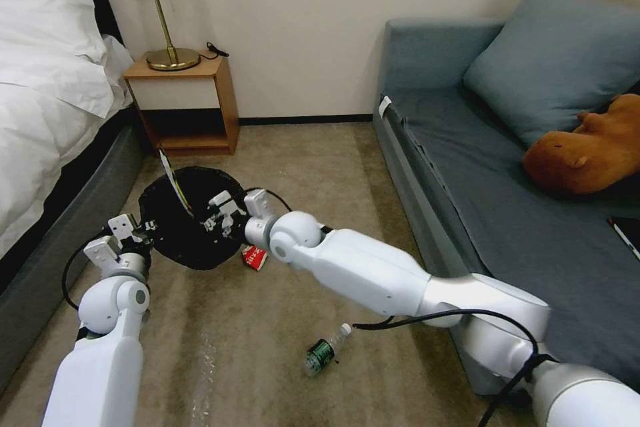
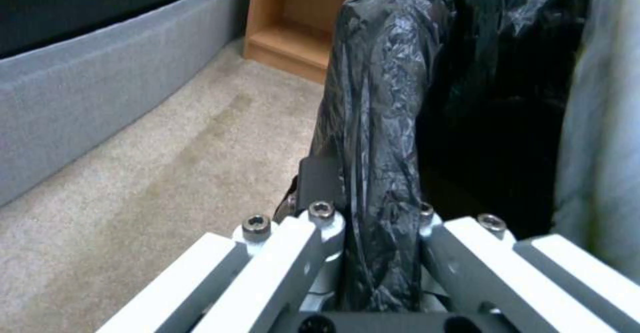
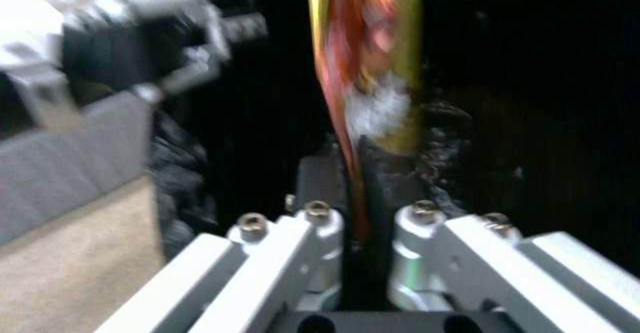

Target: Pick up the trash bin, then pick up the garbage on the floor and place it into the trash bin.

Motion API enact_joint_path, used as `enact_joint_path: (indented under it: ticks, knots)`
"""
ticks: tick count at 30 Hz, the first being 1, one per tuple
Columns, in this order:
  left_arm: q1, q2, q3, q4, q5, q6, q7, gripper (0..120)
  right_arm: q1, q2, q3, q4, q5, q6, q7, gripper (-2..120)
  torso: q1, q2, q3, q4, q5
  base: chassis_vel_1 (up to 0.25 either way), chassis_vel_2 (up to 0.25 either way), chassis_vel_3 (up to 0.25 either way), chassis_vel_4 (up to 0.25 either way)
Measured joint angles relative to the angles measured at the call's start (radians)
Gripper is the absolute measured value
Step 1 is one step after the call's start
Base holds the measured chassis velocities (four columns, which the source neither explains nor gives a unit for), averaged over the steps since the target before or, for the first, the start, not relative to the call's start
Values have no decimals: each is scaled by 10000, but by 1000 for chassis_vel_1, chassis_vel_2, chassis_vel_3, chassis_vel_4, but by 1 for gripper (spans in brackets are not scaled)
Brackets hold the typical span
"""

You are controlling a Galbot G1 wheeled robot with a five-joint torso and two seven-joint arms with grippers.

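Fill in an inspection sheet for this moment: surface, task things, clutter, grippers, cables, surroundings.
Surface: beige carpet, pale streak near the left arm.
Task things: trash bin held tilted, black liner over its rim; gold snack wrapper over its mouth; red-and-white packet and green-label bottle on the carpet.
Clutter: nothing seen.
Grippers: left gripper shut on the bin rim; right gripper shut on the wrapper.
Cables: black cables along both arms.
Surroundings: bed, nightstand with lamp, grey sofa with plush toy.

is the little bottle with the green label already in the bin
No, the bottle lies on its side on the carpet, well apart from the trash bin that the left gripper holds by its rim.
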Motion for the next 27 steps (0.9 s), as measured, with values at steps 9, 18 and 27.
enact_joint_path:
  ticks: [9, 18, 27]
  knots:
    - [-109, 99, -13, -33, 182, 48, -35, 3, -70, -206, 329, -85, -390, 40, 536, 42, -1, 0, 0, -4, 1, 0, 0, 0, 0]
    - [-383, 787, -294, 698, 544, -91, -73, 3, -51, -1215, 867, 828, 88, -1211, 2682, 79, 0, 0, 0, -2, 3, 0, 0, 0, 0]
    - [-537, 1605, -330, 1232, 367, -148, -120, 3, -434, -2400, 832, 1747, 2199, -3486, 5753, 99, 0, 0, 0, -1, 3, 0, 0, 0, 0]
